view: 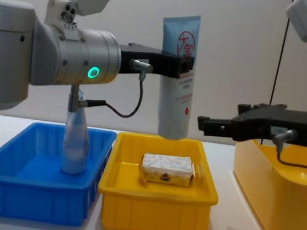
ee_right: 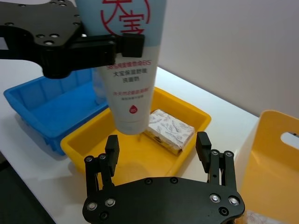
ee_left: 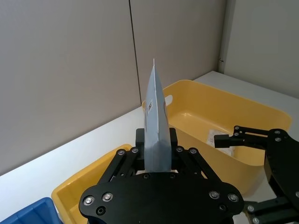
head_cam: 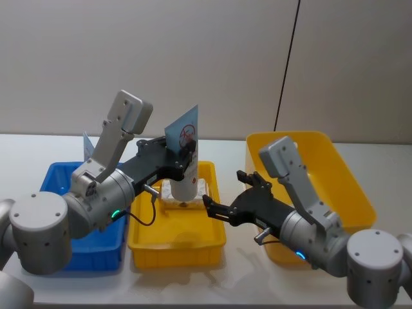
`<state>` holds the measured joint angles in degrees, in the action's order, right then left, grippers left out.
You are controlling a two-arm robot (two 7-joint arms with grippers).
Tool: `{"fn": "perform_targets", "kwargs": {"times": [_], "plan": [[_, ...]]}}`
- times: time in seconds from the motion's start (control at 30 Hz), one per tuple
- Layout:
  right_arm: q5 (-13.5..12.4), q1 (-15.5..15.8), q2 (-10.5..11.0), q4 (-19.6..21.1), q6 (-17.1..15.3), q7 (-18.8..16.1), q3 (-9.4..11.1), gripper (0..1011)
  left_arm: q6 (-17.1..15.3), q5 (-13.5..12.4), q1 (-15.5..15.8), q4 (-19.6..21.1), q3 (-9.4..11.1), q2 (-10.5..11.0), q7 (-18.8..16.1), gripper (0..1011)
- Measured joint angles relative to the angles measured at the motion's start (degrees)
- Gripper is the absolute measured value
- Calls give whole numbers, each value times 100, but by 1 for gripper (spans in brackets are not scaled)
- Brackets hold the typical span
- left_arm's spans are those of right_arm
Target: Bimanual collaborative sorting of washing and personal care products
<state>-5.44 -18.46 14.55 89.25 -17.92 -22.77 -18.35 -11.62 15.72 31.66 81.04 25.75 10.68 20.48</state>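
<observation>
A tall pale-blue tube (view: 178,90) with a red round logo hangs upright, cap down, over the yellow tray (view: 154,209). My left gripper (view: 184,66) is shut on its upper part; the same tube (ee_right: 131,93) fills the right wrist view. Under it, a silvery-white wrapped bar (view: 168,169) lies in the yellow tray. A second pale-blue tube (view: 75,145) stands in the blue tray (view: 33,198). My right gripper (ee_right: 157,140) is open and holds nothing, level with the tray's right side (head_cam: 212,209). A small whitish pouch (ee_left: 211,136) lies in the basket.
The big yellow basket (head_cam: 347,187) stands at the right, close behind my right arm. Blue and yellow trays sit side by side on the white table, with a grey wall behind. Both arms reach inward over the trays.
</observation>
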Motion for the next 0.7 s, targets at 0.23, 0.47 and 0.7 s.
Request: {"fn": "perform_targets", "kwargs": {"times": [0.23, 0.47, 0.7], "plan": [[37, -177, -14, -211, 76, -81, -156, 1004, 0, 0, 3, -2, 0, -3, 2, 226], [78, -382, -102, -490, 167, -85, -283, 1004, 0, 0, 4, -2, 0, -3, 2, 226], [76, -585, -199, -805, 267, -151, -412, 1004, 1, 0, 4, -2, 0, -3, 2, 226]]}}
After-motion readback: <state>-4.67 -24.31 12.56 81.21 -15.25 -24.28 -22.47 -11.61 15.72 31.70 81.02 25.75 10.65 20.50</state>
